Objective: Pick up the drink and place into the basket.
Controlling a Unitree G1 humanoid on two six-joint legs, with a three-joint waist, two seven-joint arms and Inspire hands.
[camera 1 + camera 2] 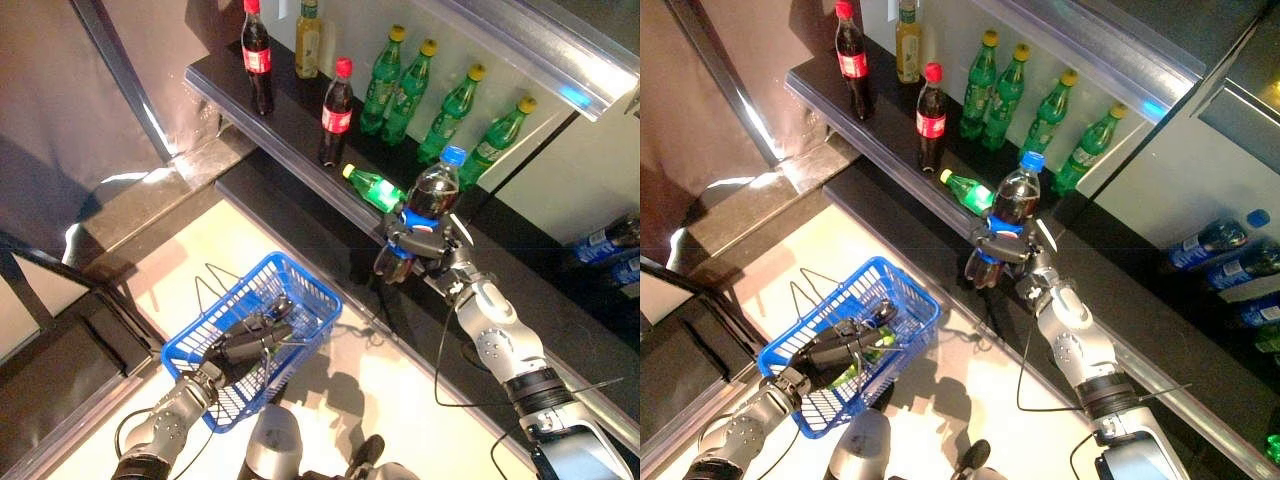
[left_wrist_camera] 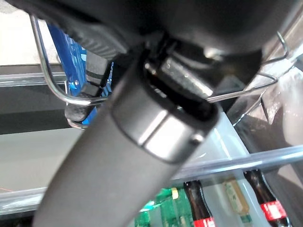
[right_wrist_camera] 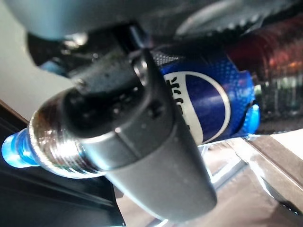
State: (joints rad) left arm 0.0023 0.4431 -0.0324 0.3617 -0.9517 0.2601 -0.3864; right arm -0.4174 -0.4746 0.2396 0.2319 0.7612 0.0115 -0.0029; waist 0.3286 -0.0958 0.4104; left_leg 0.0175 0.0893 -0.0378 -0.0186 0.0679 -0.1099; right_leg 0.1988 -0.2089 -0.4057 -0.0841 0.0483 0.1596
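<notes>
My right hand [image 1: 415,245] is shut on a dark cola bottle [image 1: 432,190] with a blue cap and blue label. It holds the bottle upright just in front of the black shelf's [image 1: 290,110] edge. In the right wrist view the thumb [image 3: 151,142] curls across the bottle [image 3: 208,104]. The blue basket [image 1: 305,280] hangs to the lower left of the bottle, above the pale floor. My left hand [image 1: 255,340] is shut on its thin wire handles [image 2: 47,80]. Something green [image 1: 848,375] lies in the basket.
On the shelf stand cola bottles with red caps [image 1: 336,112], a yellowish bottle [image 1: 308,40] and green bottles with yellow caps [image 1: 455,105]. One green bottle [image 1: 375,188] lies on its side by my right hand. Blue-labelled bottles [image 1: 605,240] stand at the far right.
</notes>
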